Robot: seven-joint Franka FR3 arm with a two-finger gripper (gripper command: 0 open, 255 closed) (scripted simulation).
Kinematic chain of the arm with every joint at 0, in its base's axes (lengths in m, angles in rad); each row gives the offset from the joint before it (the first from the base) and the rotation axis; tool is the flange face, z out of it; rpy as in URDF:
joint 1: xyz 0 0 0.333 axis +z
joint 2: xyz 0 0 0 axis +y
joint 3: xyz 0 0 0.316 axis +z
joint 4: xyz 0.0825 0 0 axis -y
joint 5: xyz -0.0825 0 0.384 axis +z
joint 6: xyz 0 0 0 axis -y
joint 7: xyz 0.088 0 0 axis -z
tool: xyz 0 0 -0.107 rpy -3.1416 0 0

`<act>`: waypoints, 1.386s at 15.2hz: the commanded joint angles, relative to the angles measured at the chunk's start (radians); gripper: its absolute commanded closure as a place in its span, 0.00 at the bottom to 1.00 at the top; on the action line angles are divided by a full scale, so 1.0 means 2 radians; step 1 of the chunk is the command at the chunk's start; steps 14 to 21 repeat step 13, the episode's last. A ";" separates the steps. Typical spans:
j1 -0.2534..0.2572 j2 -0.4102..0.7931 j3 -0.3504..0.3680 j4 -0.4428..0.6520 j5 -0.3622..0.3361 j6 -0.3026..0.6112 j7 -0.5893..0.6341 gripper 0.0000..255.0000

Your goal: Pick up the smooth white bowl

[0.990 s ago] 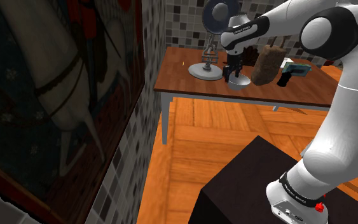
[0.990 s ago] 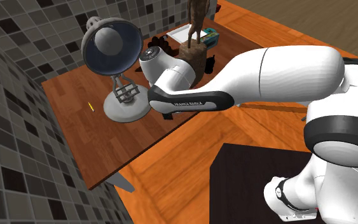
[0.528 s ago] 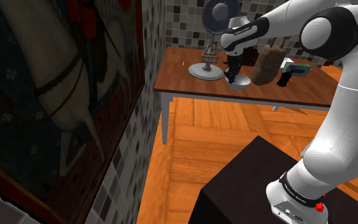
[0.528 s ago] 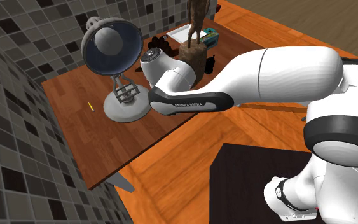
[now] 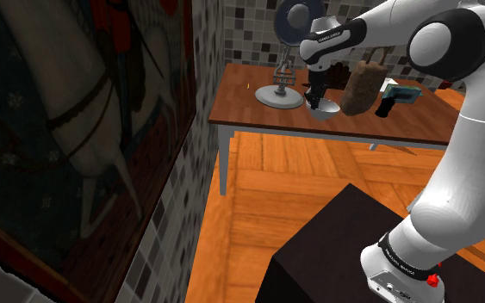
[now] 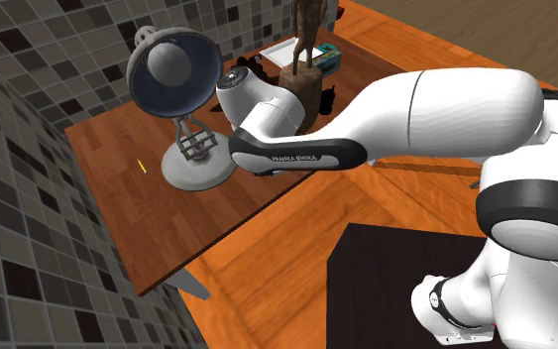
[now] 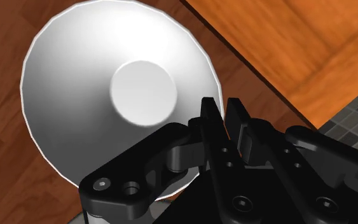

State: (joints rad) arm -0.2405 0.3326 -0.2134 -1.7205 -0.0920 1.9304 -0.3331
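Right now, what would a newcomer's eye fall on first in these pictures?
The white bowl in the wrist view, its rim clasped by the black gripper, with the brown table behind it. Then the big white arm stretching across the second exterior view, and the grey desk lamp to its left there.

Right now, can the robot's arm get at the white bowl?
Yes, it looks so. The pincer is shut on the rim of the bowl, so nothing stands between them. The lamp is off to one side and does not seem to block the way.
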 commanded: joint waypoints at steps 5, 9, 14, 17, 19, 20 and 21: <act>0.001 -0.013 -0.001 0.023 -0.001 -0.035 -0.003 1.00; 0.001 -0.019 -0.001 0.041 -0.002 -0.059 -0.005 1.00; 0.001 -0.021 -0.001 0.052 -0.002 -0.073 -0.007 1.00; 0.001 -0.021 -0.001 0.052 -0.002 -0.073 -0.007 1.00; 0.001 -0.021 -0.001 0.052 -0.002 -0.073 -0.007 1.00; 0.001 -0.021 -0.001 0.052 -0.002 -0.073 -0.007 1.00; 0.001 -0.021 -0.001 0.052 -0.002 -0.073 -0.007 1.00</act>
